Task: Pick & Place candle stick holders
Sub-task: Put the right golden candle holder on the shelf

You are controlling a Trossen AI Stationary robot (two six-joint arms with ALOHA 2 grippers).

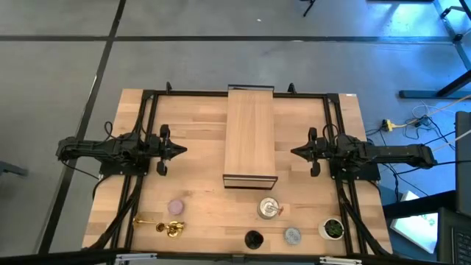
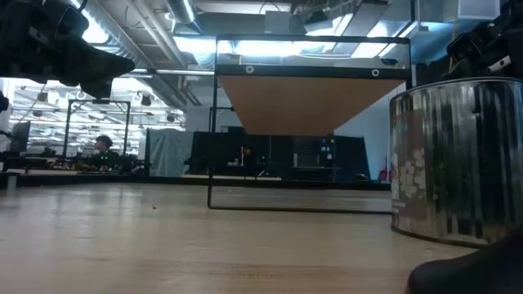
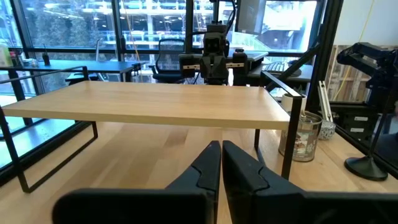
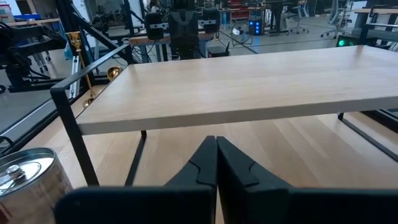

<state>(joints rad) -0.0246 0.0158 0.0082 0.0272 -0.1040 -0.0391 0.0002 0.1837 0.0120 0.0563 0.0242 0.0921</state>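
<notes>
Six candle stick holders stand along the table's near edge in the high view. They are a lilac-pink one (image 1: 176, 207), two gold ones (image 1: 147, 219) (image 1: 174, 230), a silver one (image 1: 268, 209), a black one (image 1: 253, 239) and a grey-blue one (image 1: 292, 235). The silver one also shows in the low view (image 2: 458, 159), the left wrist view (image 3: 303, 138) and the right wrist view (image 4: 28, 180). My left gripper (image 1: 180, 149) is shut and empty, left of the wood shelf. My right gripper (image 1: 294, 152) is shut and empty, right of the shelf.
A long light-wood shelf (image 1: 250, 136) on black metal legs stands across the table's middle, between the two grippers. A small white pot with a green plant (image 1: 333, 229) sits at the near right corner. A black frame (image 1: 147, 94) runs around the table.
</notes>
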